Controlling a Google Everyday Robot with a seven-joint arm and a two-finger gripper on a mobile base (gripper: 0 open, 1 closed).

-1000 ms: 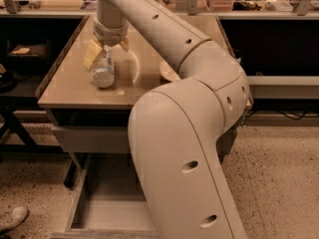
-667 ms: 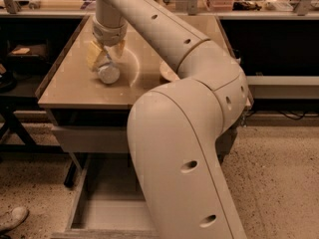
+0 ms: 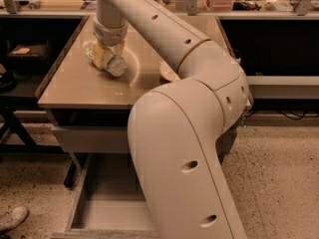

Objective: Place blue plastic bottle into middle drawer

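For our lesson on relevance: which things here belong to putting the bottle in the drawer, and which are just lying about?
Job in hand:
small clear bluish plastic bottle
wide shallow grey middle drawer, open below
gripper, above the tan tabletop, holding the bottle

Lying about:
white round bowl
pale shoe

The gripper (image 3: 106,59), above the table (image 3: 79,89), holds its place in view; the blue plastic bottle (image 3: 115,65) clasped beneath it now tilts end-on.
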